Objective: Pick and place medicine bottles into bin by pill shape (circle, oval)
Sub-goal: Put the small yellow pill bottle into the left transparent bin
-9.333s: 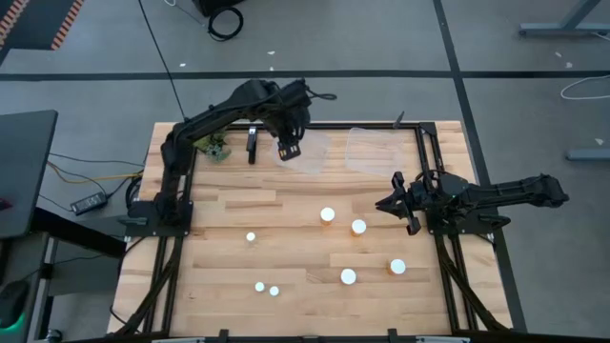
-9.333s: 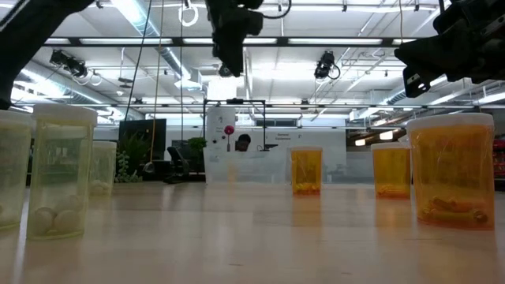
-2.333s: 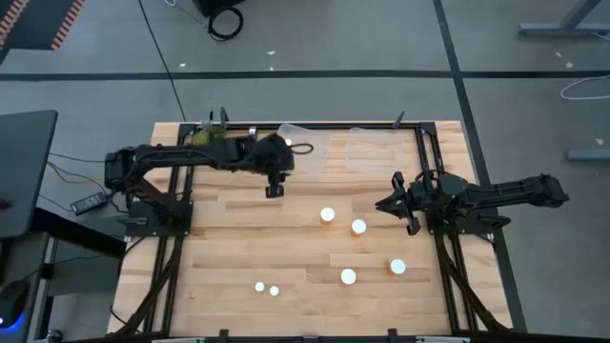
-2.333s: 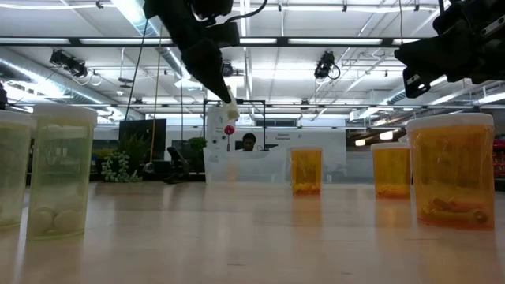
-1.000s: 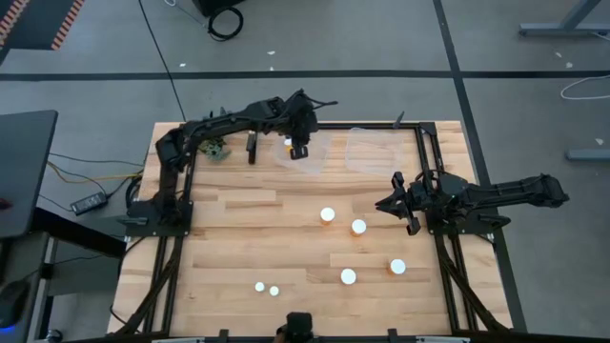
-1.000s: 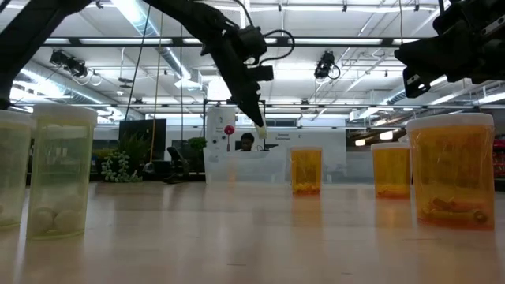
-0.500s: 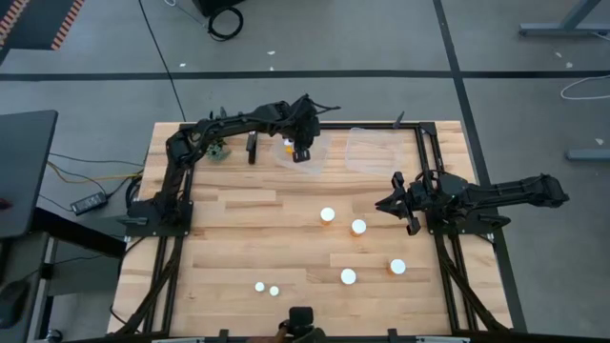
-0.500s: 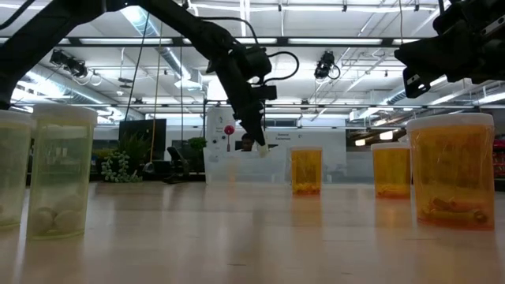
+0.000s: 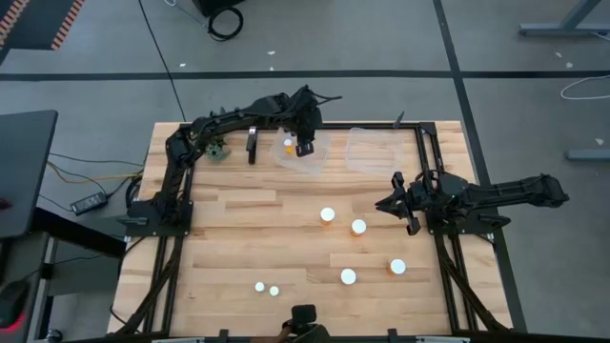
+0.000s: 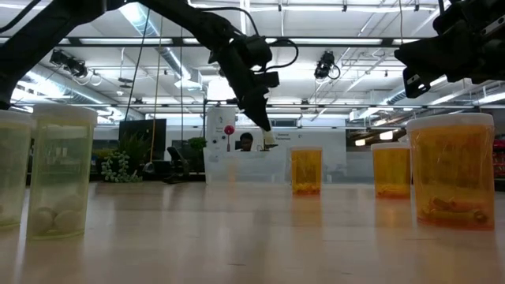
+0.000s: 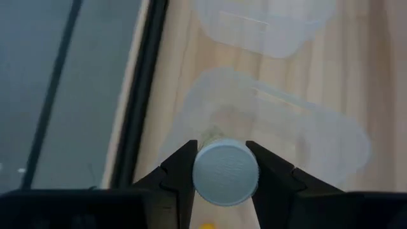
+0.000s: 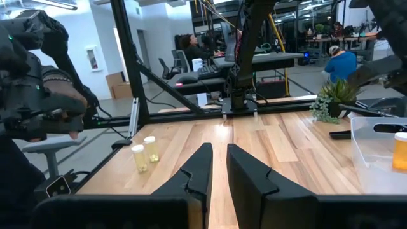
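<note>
The left hand [image 9: 303,146] is clamped on a small medicine bottle [image 11: 225,172], above the left clear bin [image 9: 303,152] at the bench's [image 9: 286,229] far edge. The wrist view shows its white cap end-on, long axis pointing toward the bin. One bottle [image 9: 289,147] lies inside. Another bin [image 9: 373,150] sits just right. The right hand [image 9: 393,203], fingers together, waits at right.

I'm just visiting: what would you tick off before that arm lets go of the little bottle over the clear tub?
1. Left gripper clamped on the small white-capped bottle: ok.
2. Bottle above the nearer clear plastic bin: ok, by the high view.
3. An orange bottle already lies in that bin; clear of the drop spot: cannot tell.
4. Pill shape matches this bin: cannot tell.
5. Right gripper shut, waiting away from the bins: ok.
</note>
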You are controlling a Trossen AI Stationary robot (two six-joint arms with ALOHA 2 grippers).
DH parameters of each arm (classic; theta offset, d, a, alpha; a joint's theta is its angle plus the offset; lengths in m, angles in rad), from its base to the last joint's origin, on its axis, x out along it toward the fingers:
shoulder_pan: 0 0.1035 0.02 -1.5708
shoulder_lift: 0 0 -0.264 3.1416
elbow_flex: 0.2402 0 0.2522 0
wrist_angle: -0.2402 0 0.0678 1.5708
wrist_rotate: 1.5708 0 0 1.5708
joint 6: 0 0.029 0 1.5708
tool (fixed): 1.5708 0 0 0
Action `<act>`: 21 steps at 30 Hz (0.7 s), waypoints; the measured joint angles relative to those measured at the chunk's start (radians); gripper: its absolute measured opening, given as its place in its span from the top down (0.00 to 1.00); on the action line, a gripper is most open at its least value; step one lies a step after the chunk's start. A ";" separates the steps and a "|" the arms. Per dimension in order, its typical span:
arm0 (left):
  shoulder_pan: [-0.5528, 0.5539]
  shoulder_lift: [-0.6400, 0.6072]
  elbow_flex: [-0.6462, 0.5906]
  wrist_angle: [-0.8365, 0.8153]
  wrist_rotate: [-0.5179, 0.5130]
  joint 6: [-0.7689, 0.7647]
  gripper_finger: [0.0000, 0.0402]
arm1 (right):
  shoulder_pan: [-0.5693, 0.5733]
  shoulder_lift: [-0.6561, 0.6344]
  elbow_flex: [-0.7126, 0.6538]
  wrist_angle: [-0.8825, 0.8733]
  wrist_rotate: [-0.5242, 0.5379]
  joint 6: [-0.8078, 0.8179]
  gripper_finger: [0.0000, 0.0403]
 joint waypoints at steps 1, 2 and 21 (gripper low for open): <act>0.000 0.000 0.000 -0.010 0.011 -0.008 0.68 | 0.000 0.000 0.000 0.000 0.000 0.000 0.87; 0.000 0.000 0.000 -0.023 0.017 -0.016 0.68 | 0.000 0.000 0.000 0.000 0.000 0.000 0.87; 0.001 0.134 0.000 -0.123 0.005 -0.057 0.67 | 0.000 0.000 0.000 0.000 0.000 0.000 0.87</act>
